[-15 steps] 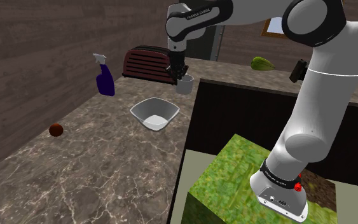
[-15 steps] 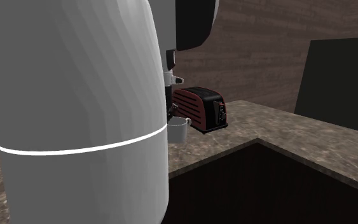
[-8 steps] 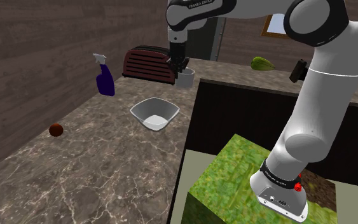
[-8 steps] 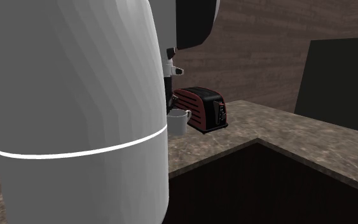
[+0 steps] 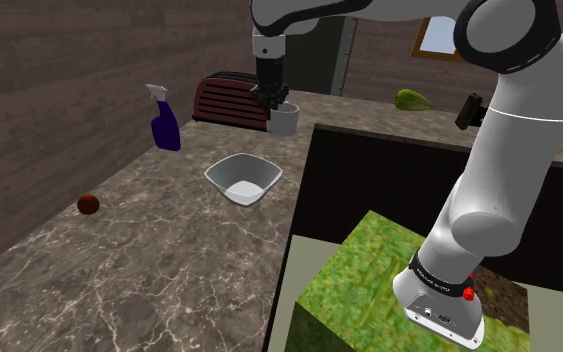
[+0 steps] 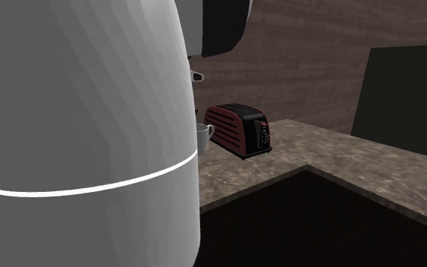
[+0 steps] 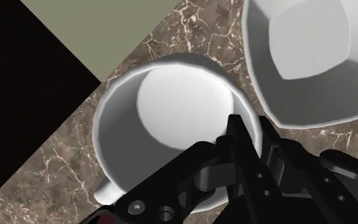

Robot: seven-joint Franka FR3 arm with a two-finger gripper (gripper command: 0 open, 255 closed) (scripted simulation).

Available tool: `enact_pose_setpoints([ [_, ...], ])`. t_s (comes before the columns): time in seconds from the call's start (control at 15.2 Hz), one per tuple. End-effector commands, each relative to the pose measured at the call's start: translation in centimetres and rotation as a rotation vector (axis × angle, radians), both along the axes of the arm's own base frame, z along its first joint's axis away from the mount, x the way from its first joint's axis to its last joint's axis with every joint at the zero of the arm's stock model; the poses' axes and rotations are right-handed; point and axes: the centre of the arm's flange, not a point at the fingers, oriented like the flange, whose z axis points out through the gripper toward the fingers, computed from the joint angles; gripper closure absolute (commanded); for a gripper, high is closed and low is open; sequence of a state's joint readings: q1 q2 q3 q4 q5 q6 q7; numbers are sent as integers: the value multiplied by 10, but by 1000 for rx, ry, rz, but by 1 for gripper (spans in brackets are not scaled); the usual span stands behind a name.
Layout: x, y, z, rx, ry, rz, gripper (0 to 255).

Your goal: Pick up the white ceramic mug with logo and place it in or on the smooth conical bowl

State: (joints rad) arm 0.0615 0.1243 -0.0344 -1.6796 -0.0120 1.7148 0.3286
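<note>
White arm (image 5: 499, 170), dark joints, black screw-studded pincer (image 7: 250, 130), red button (image 5: 468, 294) near base

Veined stone counter (image 5: 169, 250), smooth matt mug (image 7: 171, 102)

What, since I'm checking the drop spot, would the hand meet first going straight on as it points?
Probably the marbled counter, beneath the white mug the hand grips; the pale bowl sits off to one side.

The gripper (image 5: 274, 99) lifted the mug (image 5: 283, 120) higher and a little toward the upper left of the shoulder view.
</note>
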Motion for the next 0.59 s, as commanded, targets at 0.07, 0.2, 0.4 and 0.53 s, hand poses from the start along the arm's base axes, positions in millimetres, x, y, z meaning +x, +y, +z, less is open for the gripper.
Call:
enact_pose_setpoints([
  [0.07, -1, 39, 3, 0, 0, -1, 255],
  [0.2, -2, 65, 7, 0, 0, -1, 255],
  [0.4, -3, 105, 11, 0, 0, -1, 255],
  [0.53, -4, 131, 14, 0, 0, -1, 255],
])
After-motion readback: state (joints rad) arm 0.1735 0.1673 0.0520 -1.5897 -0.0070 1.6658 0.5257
